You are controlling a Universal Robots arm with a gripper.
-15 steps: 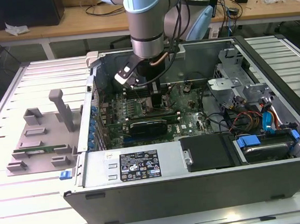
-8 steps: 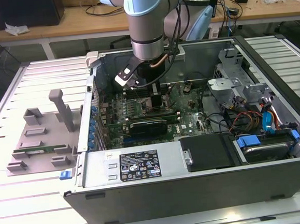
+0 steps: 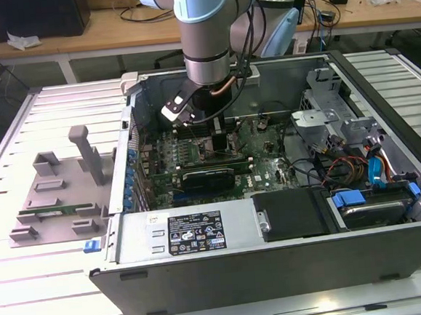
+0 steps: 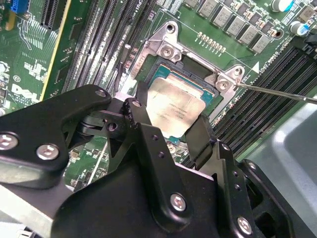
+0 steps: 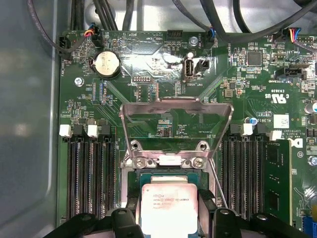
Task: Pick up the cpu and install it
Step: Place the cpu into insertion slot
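The cpu (image 4: 174, 115) is a flat square chip with a silver-grey top. It sits low over the dark square socket (image 4: 198, 82) on the green motherboard. My gripper (image 4: 173, 106) is opening around it, with one black finger (image 4: 142, 111) at each of two opposite edges. The first wrist view shows the cpu (image 5: 168, 214) between the fingers (image 5: 130, 207). There the socket's metal load plate (image 5: 176, 130) is swung open beyond it. In the exterior view my gripper (image 3: 215, 126) reaches down into the open computer case, over the middle of the board.
Black memory slots (image 5: 91, 173) flank the socket, and a thin lever rod (image 4: 277, 92) sticks out beside it. Case walls (image 3: 379, 78), a drive cage (image 3: 317, 116) and cables surround the board. A grey fixture (image 3: 60, 191) lies on the table at the exterior view's left.
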